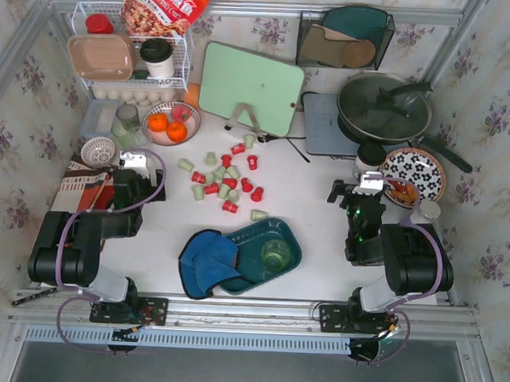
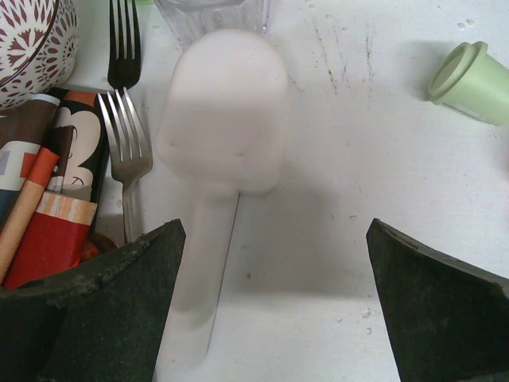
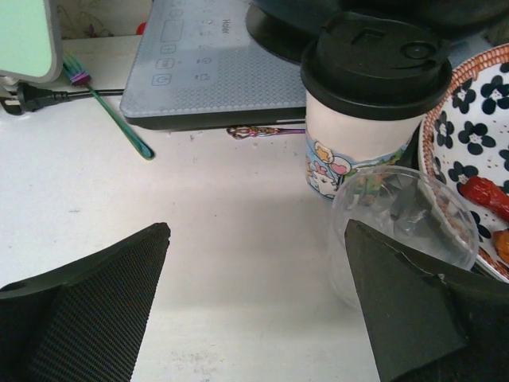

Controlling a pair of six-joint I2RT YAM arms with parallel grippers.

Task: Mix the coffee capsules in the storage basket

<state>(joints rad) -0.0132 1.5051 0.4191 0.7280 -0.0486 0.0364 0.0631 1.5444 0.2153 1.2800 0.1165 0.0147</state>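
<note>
Floral-papered walls enclose a white tabletop (image 1: 323, 199). Near its front edge the storage basket (image 1: 294, 234) is set at an angle. A blue cloth (image 1: 204, 261) is draped over its left end, and a green glass cup (image 1: 275, 256) stands inside it. The left hand (image 2: 274, 239) and the right hand (image 3: 256, 231) are both spread fully open and hold nothing. The coffee capsules (image 1: 225, 181), red and pale green, are scattered on the tabletop behind the basket; the nearest green one lies just beside its far rim.
</note>
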